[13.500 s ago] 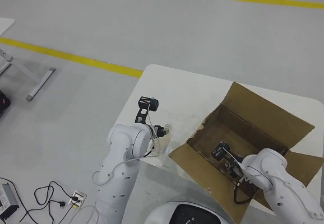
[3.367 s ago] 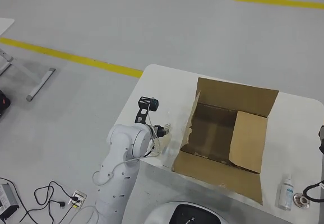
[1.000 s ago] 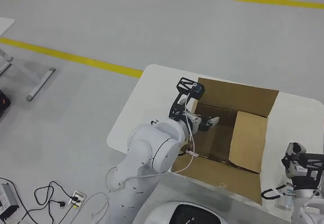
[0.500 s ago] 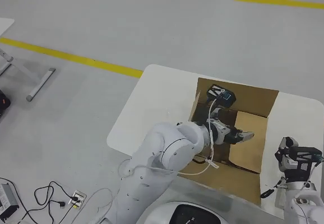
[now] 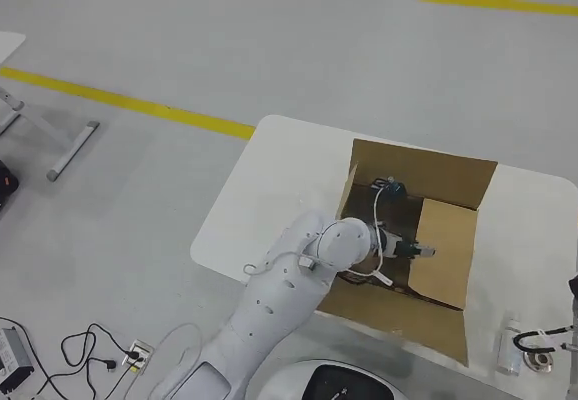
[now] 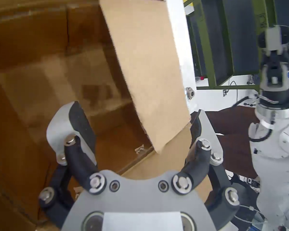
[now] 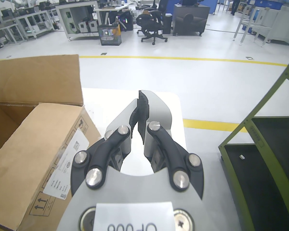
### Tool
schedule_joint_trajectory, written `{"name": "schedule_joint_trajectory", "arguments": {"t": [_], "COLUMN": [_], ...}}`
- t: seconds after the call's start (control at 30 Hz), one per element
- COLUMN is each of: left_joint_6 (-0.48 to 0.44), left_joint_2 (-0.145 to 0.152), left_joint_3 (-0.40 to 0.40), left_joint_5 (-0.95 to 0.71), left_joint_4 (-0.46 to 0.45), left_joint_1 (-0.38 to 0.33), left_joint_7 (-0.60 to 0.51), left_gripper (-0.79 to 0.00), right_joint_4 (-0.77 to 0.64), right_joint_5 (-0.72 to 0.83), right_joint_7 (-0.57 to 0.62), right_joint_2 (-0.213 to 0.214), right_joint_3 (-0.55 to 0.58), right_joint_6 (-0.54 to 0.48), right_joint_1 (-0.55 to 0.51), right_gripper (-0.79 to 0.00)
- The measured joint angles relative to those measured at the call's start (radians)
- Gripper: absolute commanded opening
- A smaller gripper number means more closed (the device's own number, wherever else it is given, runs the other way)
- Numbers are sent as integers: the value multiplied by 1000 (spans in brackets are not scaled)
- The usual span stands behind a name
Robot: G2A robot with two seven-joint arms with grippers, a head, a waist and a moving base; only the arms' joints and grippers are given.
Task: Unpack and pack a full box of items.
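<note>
While the left gripper (image 5: 416, 249) (image 6: 136, 116) is hanging inside the cardboard box (image 5: 424, 172) (image 6: 38, 78), we are seeing its jaws spread wide with nothing clamped. The lower corner of the inward-folded flap (image 5: 447, 250) (image 6: 147, 68) is sitting between the two fingers, close by one pad. We are not able to tell if it is touching.

The box is sitting on the white table (image 5: 279, 175), toward its right half. Its top is standing open, with the far flap upright and the right-side flap tilting in over the opening. The left arm is lying across the box's left wall.

The right gripper (image 7: 141, 104) is hovering over the table's right part, beside the box's right wall (image 7: 38, 145) and apart from it. Its jaws are pressing fully together on nothing.

A small bottle (image 5: 510, 346) is standing on the table near the box's front right corner. A round metal piece (image 5: 542, 352) is lying just beside the bottle. A green cart (image 7: 255, 131) is standing off the table's right side.
</note>
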Motion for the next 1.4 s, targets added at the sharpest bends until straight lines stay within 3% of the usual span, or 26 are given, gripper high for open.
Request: {"name": "schedule_joint_trajectory", "arguments": {"t": [0.2, 0.4, 0.8, 1.0, 1.4], "left_joint_6": [4, 5, 2, 8, 19], "left_joint_2": [2, -2, -4, 0, 6], "left_joint_3": [0, 1, 37, 73, 95], "left_joint_5": [-27, -136, -263, -259, -204], "left_joint_4": [116, 161, 116, 62, 62], "left_joint_1": [-33, -59, -82, -70, -67], "left_joint_7": [15, 13, -24, -42, -47], "left_gripper": [0, 0, 0, 0, 0], "right_joint_4": [-44, -58, -67, -53, -57], "right_joint_5": [18, 16, -4, -16, -26], "right_joint_7": [7, 6, 10, 10, 5], "right_joint_2": [-1, -4, -11, -16, -25], "right_joint_3": [45, 50, 34, 8, -22], "right_joint_6": [9, 16, 17, 13, 22], "right_joint_1": [-31, -62, -92, -103, -114], "right_gripper": [-785, -785, -785, -785, -785]}}
